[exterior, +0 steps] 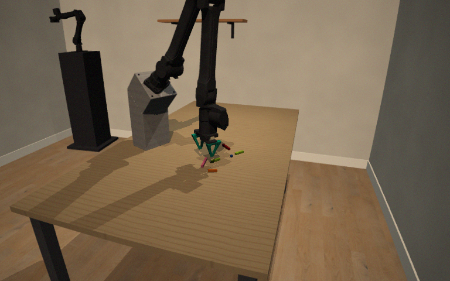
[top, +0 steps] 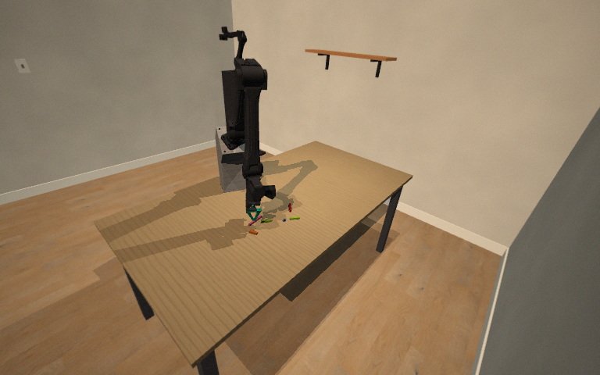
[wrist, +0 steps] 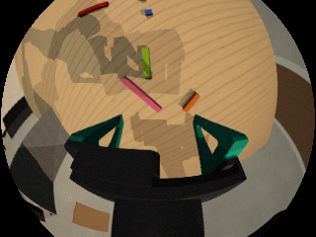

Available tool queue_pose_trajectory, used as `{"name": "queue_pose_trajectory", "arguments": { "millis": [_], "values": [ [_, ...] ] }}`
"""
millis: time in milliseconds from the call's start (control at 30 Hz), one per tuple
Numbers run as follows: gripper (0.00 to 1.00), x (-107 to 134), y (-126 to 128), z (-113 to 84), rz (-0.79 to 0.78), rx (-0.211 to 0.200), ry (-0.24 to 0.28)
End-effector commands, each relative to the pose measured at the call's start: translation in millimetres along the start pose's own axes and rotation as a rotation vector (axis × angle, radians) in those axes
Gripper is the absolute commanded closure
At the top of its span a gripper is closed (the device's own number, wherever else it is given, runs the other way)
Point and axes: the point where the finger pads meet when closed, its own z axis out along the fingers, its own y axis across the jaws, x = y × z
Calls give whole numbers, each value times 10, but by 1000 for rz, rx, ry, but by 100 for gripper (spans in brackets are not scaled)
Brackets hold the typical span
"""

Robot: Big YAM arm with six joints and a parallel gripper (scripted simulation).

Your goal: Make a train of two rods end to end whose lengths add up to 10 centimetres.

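Observation:
Six rods lie on the wooden table (top: 212, 283) (exterior: 166, 215) (wrist: 217, 39). A pink rod (top: 252, 222) (exterior: 204, 162) (wrist: 141, 94) lies nearest my fingers. One lime rod (top: 266, 219) (exterior: 215, 160) (wrist: 146, 62) lies close to the pink rod's far end. A small blue rod (top: 283, 219) (exterior: 231, 156) (wrist: 149, 12) and a second lime rod (top: 294, 218) (exterior: 239, 152) lie farther on. A red rod (top: 289, 206) (exterior: 226, 146) (wrist: 94, 8) lies apart. An orange rod (top: 252, 232) (exterior: 212, 170) (wrist: 192, 101) lies alone to one side. My gripper (top: 253, 216) (exterior: 206, 149) (wrist: 158, 118) is open and empty, low over the table beside the pink rod.
The arm's grey pedestal (top: 227, 174) (exterior: 149, 122) stands at the table's back edge. A second black arm on a black column (exterior: 86, 99) stands on the floor behind it. A shelf (top: 349, 55) hangs on the wall.

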Motion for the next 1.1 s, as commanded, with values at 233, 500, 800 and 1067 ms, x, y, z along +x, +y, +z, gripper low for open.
{"name": "queue_pose_trajectory", "arguments": {
  "millis": [233,500,800,1067],
  "values": [
    [0,-516,161,45,-276,3,-7],
    [0,-962,375,15,-505,10,-7],
    [0,-1258,563,-47,-672,20,-7],
    [0,-1253,515,-73,-664,31,-8]
  ]
}}
